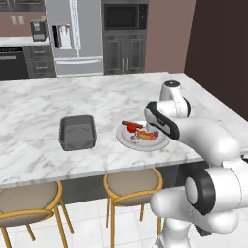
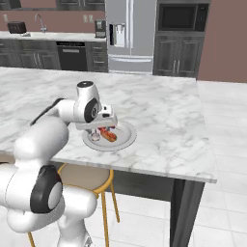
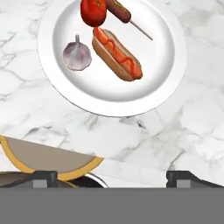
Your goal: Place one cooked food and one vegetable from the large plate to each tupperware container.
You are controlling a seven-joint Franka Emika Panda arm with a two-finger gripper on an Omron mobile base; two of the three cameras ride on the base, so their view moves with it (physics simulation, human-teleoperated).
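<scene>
Marble counter bears one tupperware container beside the large plate; tool open above it.

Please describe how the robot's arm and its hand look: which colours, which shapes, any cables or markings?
The arm is built of glossy white, rounded segments, joined by dark grey to black rings at the joints, with round white caps at the bends. No loose cables or markings can be made out. The hand ends in two small, dark, blocky finger tips.
</scene>
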